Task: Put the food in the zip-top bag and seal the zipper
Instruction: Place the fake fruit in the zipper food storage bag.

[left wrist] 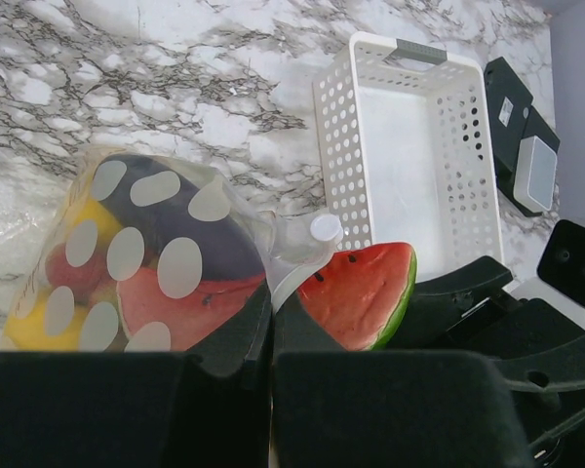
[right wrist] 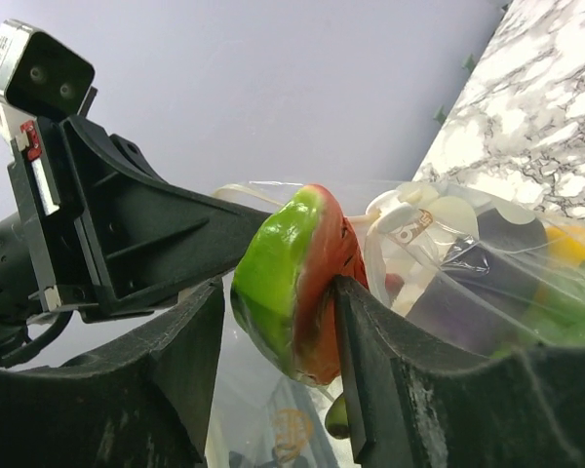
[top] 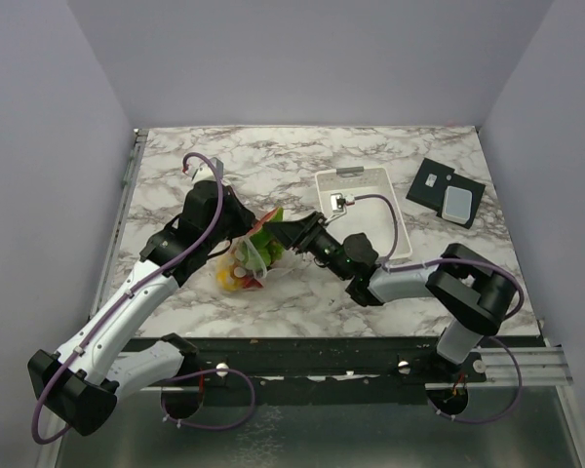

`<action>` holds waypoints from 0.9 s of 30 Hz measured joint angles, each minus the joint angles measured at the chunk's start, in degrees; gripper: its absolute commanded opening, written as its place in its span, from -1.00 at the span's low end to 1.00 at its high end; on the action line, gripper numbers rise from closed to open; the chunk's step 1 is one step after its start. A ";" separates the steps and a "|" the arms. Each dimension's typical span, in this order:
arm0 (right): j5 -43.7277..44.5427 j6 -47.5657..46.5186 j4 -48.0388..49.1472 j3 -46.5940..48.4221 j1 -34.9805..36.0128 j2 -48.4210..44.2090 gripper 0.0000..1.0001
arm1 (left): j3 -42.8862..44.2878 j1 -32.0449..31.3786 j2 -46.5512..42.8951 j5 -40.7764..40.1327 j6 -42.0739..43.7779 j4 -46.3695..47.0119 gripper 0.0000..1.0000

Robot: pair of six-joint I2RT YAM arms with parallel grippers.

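Left gripper (left wrist: 271,314) is fully closed on the rim of the bag (left wrist: 127,244), which hangs above the table (top: 370,146). Right gripper (right wrist: 276,297) stands half open around the watermelon slice (right wrist: 292,283) at the bag mouth. The slice apparently touches one finger only.

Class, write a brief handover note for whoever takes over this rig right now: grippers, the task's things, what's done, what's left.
Left gripper: shut, pinching the zip-top bag by its mouth edge.
Right gripper: jaws parted around the watermelon slice, at the bag's mouth.
Done: eggplant and other food are inside the bag.
Left: get the slice fully in, then seal the bag.
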 measured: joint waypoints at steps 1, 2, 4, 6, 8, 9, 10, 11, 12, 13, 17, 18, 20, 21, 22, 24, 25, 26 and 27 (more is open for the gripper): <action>0.00 -0.20 -0.17 -0.13 0.04 -0.22 0.18 | 0.02 -0.02 0.00 0.00 -0.02 0.00 -1.00; 0.02 -0.57 -0.55 -0.31 0.11 -0.52 0.21 | 0.00 -0.02 -0.04 -0.02 -0.02 0.02 -1.00; 0.11 -1.11 -1.90 -0.66 0.15 -1.60 0.27 | 0.02 -0.02 -0.11 -0.07 -0.02 0.02 -1.00; 0.13 -1.79 -3.52 -0.96 0.24 -3.08 0.31 | 0.02 -0.02 -0.24 -0.20 -0.02 0.00 -1.00; 0.13 -2.54 -5.57 -1.09 0.33 -4.87 0.32 | 0.00 -0.02 -0.50 -0.37 -0.02 0.00 -1.00; 0.13 -2.93 -6.82 -1.09 0.33 -5.88 0.33 | 0.00 -0.02 -0.61 -0.42 0.00 0.00 -1.00; 0.15 -3.26 -7.96 -1.09 0.33 -6.75 0.33 | 0.02 -0.02 -0.72 -0.50 -0.02 -0.02 -1.00; 0.17 -3.69 -9.64 -1.09 0.33 -7.93 0.34 | 0.02 -0.02 -0.83 -0.59 0.00 0.00 -1.00; 0.22 -4.11 -11.65 -1.07 0.35 -9.11 0.34 | 0.00 -0.02 -0.98 -0.66 0.00 0.00 -1.00; 0.31 -4.52 -13.92 -0.96 0.35 -10.29 0.34 | 0.02 -0.02 -1.09 -0.76 0.00 -0.02 -1.00; 0.87 -6.49 -23.08 0.44 0.35 -14.05 0.35 | 0.00 -0.02 -1.60 -1.22 0.04 -0.04 -1.00; 1.18 -7.04 -25.42 0.83 0.35 -14.95 0.35 | 0.00 -0.02 -1.73 -1.31 0.04 -0.04 -1.00; 1.90 -8.09 -30.14 1.60 0.35 -16.81 0.35 | 0.00 -0.02 -1.95 -1.46 0.17 -0.02 -1.00; 2.32 -8.59 -32.44 2.05 0.35 -17.66 0.35 | 0.00 -0.02 -2.05 -1.49 0.24 -0.02 -1.00; 2.73 -9.20 -34.51 2.58 0.35 -18.40 0.35 | 0.00 -0.02 -2.14 -1.49 0.35 -0.04 -1.00; 3.43 -10.51 -38.32 3.76 0.35 -19.74 0.35 | 0.00 -0.02 -2.25 -1.46 0.50 -0.04 -1.00; 3.54 -11.13 -39.78 4.33 0.35 -20.20 0.35 | 0.00 -0.02 -2.29 -1.46 0.63 -0.04 -1.00; 3.61 -11.65 -41.24 4.98 0.35 -20.46 0.35 | 0.00 -0.02 -2.32 -1.46 0.68 -0.02 -1.00; 3.61 -12.09 -42.88 5.84 0.35 -20.63 0.35 | 0.00 -0.02 -2.32 -1.46 0.74 -0.04 -1.00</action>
